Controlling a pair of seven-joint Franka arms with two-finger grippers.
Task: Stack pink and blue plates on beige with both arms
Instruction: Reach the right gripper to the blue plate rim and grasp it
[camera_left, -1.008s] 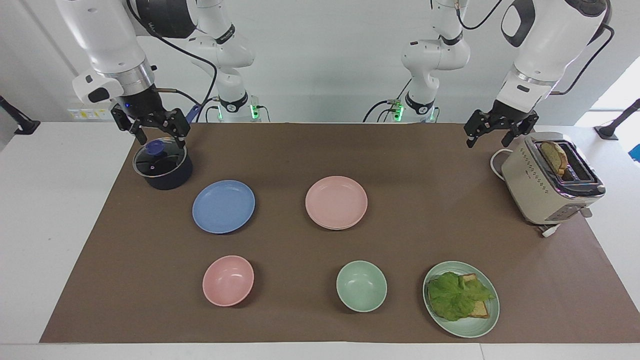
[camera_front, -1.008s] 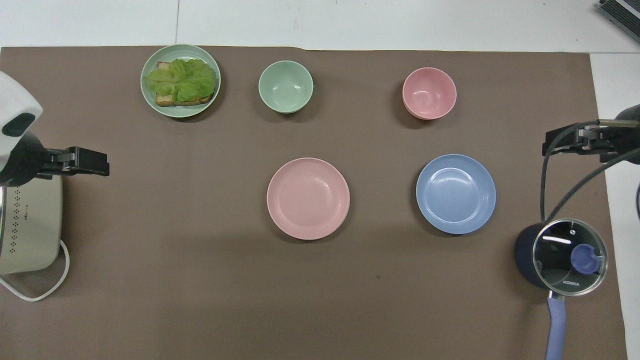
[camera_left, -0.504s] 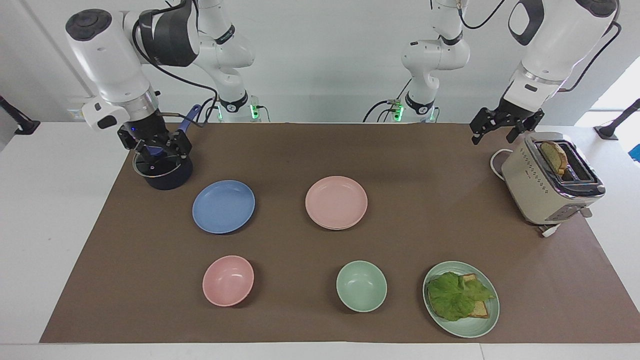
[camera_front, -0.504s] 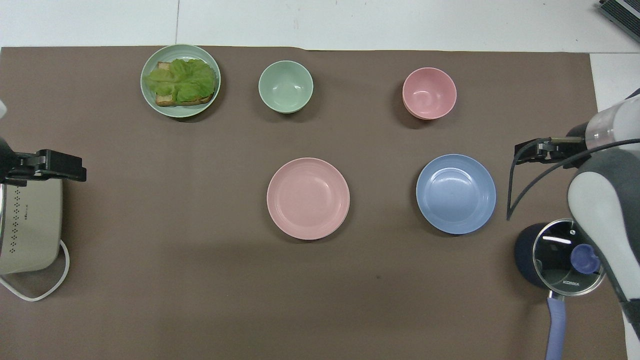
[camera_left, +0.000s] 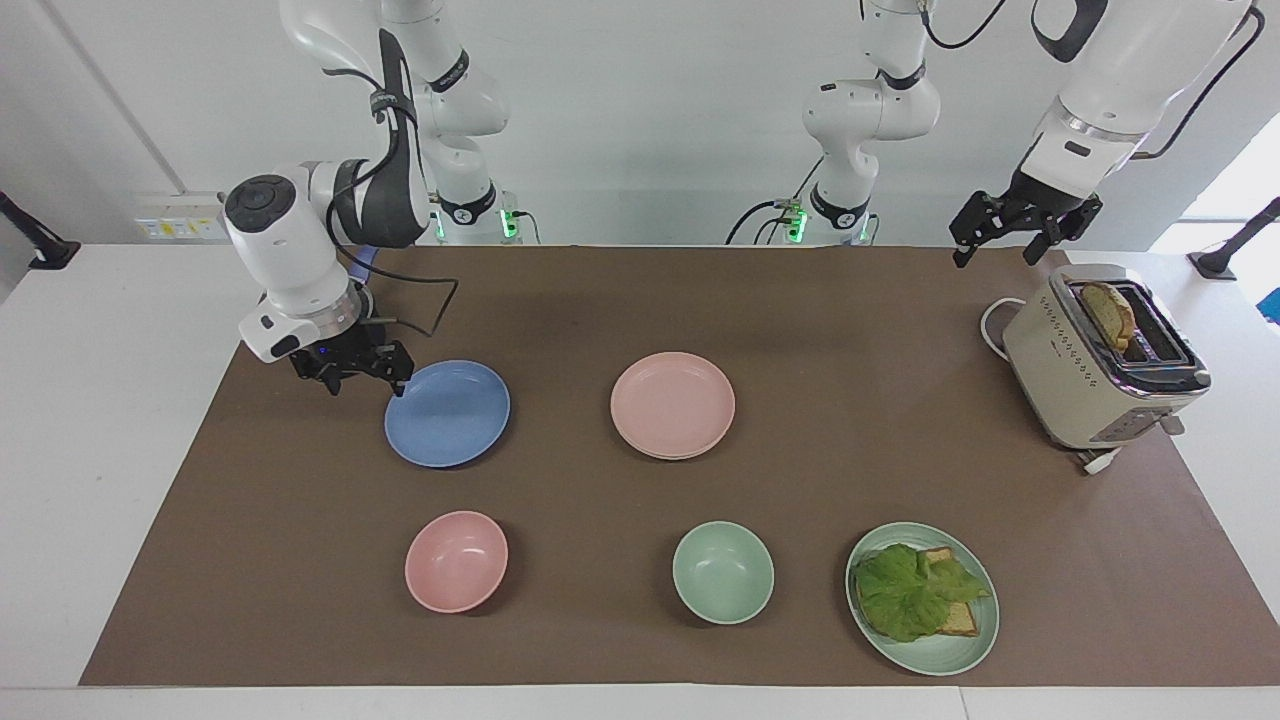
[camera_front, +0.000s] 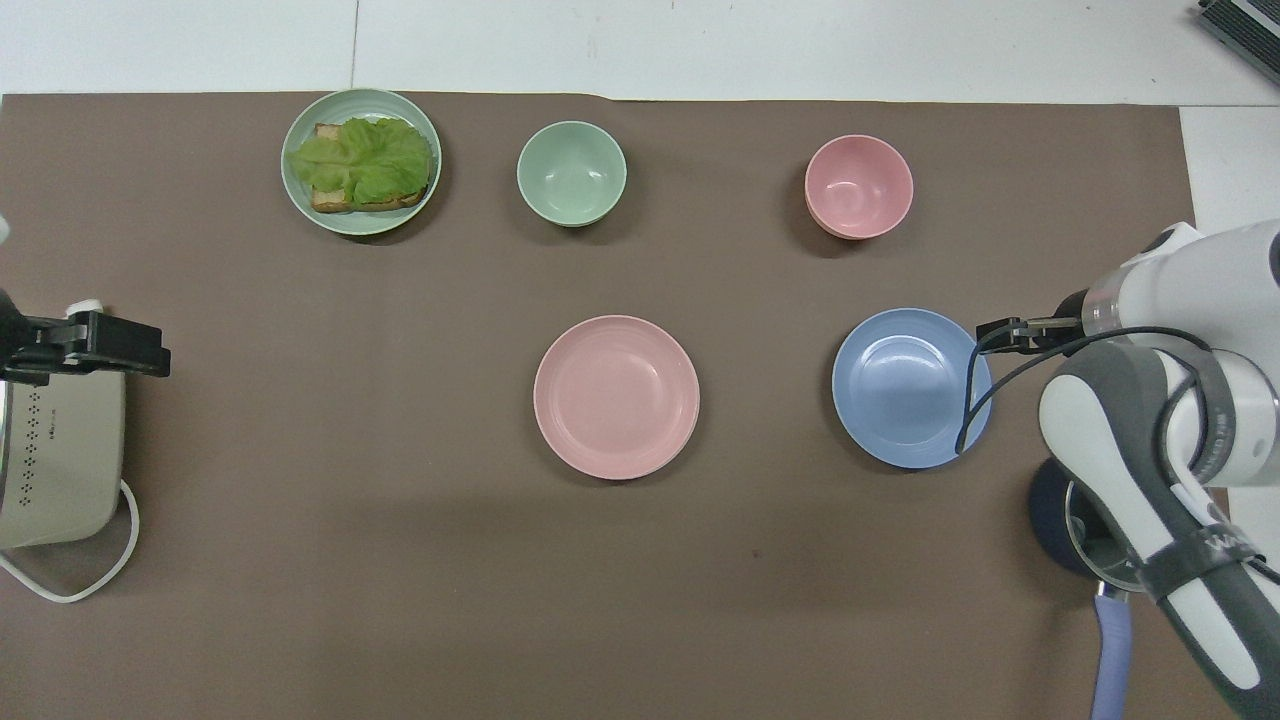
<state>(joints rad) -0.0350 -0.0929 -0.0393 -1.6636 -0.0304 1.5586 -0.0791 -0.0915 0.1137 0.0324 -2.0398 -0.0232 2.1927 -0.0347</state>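
A brown mat (camera_left: 860, 330) covers a white table, with two white robot arms at one long edge. The right gripper (camera_left: 365, 378) is near the rim of the blue plate (camera_left: 447, 413), on the side toward the right arm's end of the table; its fingers are spread, and whether a fingertip touches the rim is hard to tell. The right arm hides most of a dark pot (camera_front: 1050, 515) with a blue handle. The left gripper (camera_left: 1003, 243) hangs in the air with its fingers apart, holding nothing, above the mat beside a beige toaster (camera_left: 1075, 375) that has a slice of bread (camera_left: 1108, 312) standing in its slot.

The pink plate (camera_left: 672, 405) lies flat at the middle of the mat, well apart from the blue plate. A thin second rim seems to show under it, perhaps another plate. Farther from the robots stand a pink bowl (camera_left: 456, 561), a green bowl (camera_left: 723, 572) and a green plate (camera_left: 960, 650) carrying toast topped with lettuce (camera_left: 910, 590).
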